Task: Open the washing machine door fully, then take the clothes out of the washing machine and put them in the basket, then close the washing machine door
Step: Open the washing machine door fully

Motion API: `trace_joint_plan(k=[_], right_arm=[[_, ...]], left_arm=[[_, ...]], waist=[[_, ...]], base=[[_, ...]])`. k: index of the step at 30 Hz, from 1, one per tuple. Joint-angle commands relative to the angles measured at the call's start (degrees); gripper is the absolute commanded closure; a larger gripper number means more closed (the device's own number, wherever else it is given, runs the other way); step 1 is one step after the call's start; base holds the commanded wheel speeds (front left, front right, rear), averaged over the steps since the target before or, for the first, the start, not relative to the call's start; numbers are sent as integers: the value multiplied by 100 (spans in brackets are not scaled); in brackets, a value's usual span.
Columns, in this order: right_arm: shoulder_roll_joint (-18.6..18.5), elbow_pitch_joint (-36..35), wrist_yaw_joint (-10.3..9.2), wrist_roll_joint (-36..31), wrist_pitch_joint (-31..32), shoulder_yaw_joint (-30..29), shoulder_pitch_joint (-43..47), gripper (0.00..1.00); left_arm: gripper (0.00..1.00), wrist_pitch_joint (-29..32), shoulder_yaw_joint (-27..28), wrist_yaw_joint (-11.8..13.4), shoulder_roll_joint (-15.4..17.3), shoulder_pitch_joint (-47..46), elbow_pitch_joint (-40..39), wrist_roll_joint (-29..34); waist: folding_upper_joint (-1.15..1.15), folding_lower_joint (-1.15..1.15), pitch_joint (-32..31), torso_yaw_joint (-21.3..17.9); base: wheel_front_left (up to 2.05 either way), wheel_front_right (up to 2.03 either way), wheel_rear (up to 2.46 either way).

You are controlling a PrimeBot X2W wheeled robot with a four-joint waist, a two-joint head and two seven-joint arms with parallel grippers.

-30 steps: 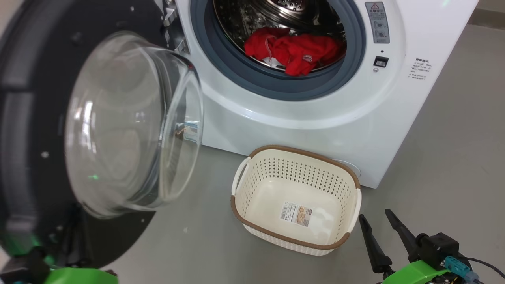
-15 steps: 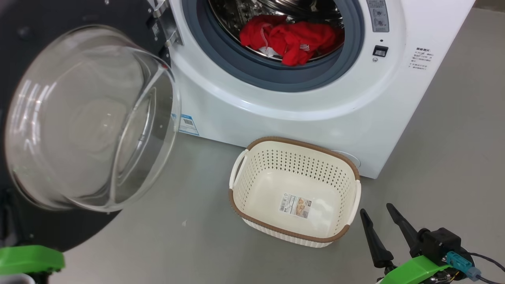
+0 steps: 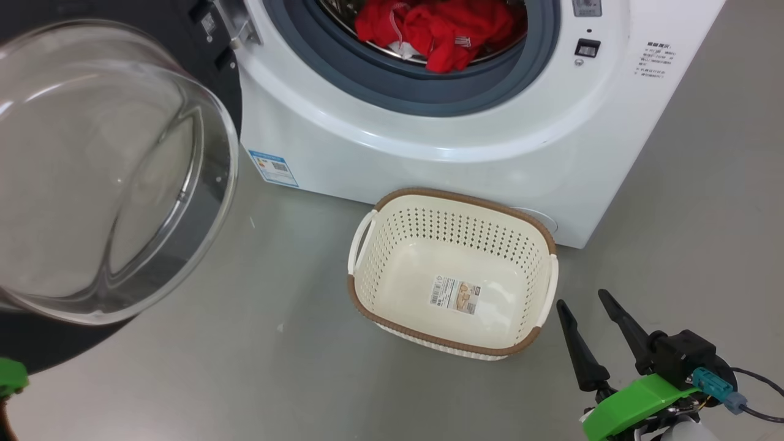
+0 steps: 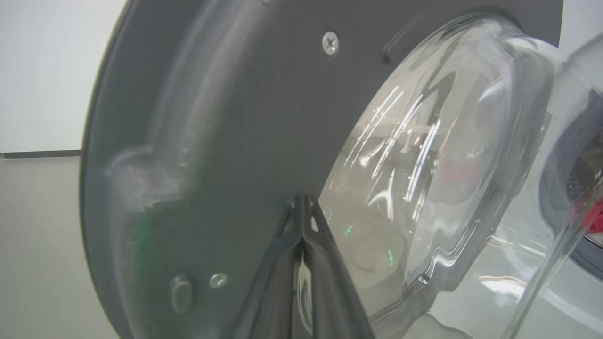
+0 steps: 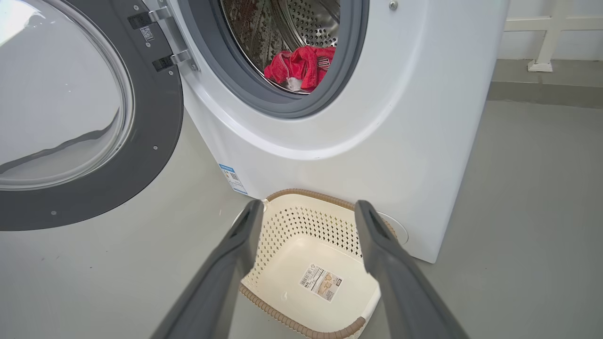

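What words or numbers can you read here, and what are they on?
Nothing reads clearly.
Too small: the blue label low on the washing machine.
Too small: the paper label inside the basket, with a barcode.
Blurred: the grey print on the machine's front.

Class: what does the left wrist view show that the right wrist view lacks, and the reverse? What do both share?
Left wrist view: the left claw, tips together at the dark rim of the washing machine door. Right wrist view: the open right claw, the empty basket, a blue label, the door's hinges. Both: the door and the red clothes.
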Motion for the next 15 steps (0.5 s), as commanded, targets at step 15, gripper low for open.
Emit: trace_joint_plan(k=[15], right_arm=[[-33, -95, 36, -107, -38, 149, -252, 0]], left_arm=[[100, -28, 560, -265, 639, -606, 614, 310]], waist=[[0, 0, 58, 6]], base=[[0, 0, 0]])
